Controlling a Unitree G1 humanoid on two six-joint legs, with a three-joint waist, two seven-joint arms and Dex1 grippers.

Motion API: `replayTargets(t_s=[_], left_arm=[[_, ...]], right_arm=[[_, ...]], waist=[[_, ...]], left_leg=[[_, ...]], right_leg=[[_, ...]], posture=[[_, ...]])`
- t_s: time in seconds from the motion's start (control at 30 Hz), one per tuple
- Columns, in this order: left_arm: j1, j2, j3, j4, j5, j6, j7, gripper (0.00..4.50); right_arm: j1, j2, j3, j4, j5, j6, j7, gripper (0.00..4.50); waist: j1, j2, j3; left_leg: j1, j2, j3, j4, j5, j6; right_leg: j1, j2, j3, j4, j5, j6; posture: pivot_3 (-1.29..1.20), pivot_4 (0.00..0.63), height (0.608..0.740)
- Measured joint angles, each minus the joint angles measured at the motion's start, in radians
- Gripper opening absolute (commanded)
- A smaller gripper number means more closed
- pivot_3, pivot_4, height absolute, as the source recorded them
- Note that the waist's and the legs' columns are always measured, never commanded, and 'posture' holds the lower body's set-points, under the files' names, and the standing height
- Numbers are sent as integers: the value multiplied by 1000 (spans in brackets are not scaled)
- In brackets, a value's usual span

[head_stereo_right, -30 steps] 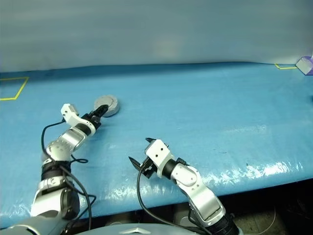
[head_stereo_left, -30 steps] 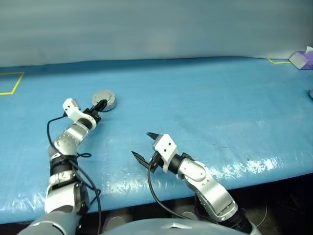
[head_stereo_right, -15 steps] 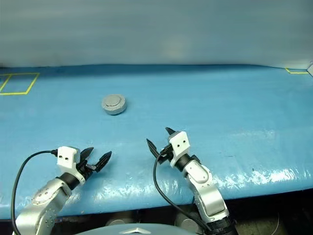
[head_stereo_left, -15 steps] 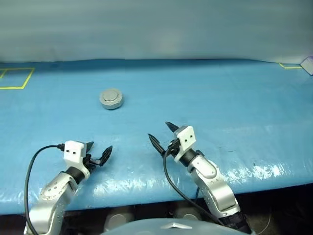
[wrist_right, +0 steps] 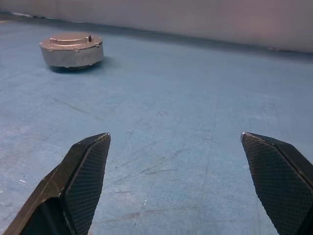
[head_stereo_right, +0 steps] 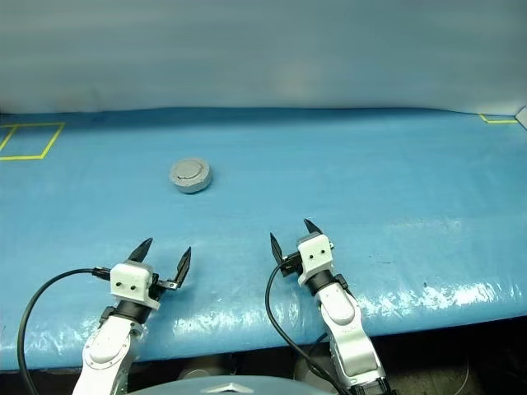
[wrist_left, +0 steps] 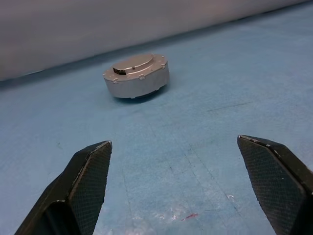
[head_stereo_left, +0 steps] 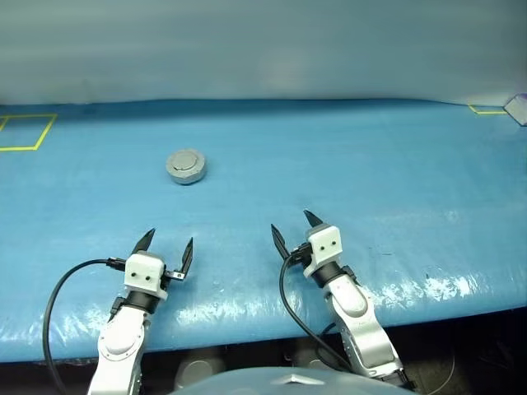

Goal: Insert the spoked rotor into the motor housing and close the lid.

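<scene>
Motor housing, a squat round grey metal case, sits alone on the blue plastic-covered surface, on the robot's left side and well away from the near edge. Its lid, a round grey metal disc with a raised centre, lies flat on top, so the case is closed and nothing of the inside can be seen. Small bolt bumps ring the upper rim in the left wrist view, and a dark shadow runs under the case's near side.

Both arms are drawn in at the near edge of the surface, well apart from the housing. The left tool, two black pointed fingers on a white block, has its fingers spread wide with nothing between them; it points forward, roughly towards the housing. In the left wrist view its textured fingertips frame bare blue surface with the housing beyond them.

The right tool sits just right of centre, its black fingers likewise spread wide and empty, tilted a little towards the robot's left. In the right wrist view the housing stands far off to one side, beyond the fingertips, with scuffed blue surface between.

Yellow tape marks a square at the far left of the surface, and more yellow tape lies at the far right corner beside a small pale purple box. A black cable loops from the left wrist.
</scene>
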Motion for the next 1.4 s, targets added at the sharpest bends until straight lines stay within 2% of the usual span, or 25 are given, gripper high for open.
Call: replayTargets(t_s=[0.23,1.4], left_arm=[[-45,-1,0,34,4,-35,15,4481],[-86,9,14,80,3,-56,6,4481]], right_arm=[[-6,22,-11,9,-8,-6,-16,4500],[-2,28,-9,10,-26,-9,-17,4500]], waist=[[-1,0,0],[-1,0,0]], left_leg=[[0,0,-1,0,0,0],[1,0,-1,0,0,0]], right_leg=[[0,1,-1,0,0,0],[1,1,-1,0,0,0]], posture=[[0,150,740],[0,150,740]])
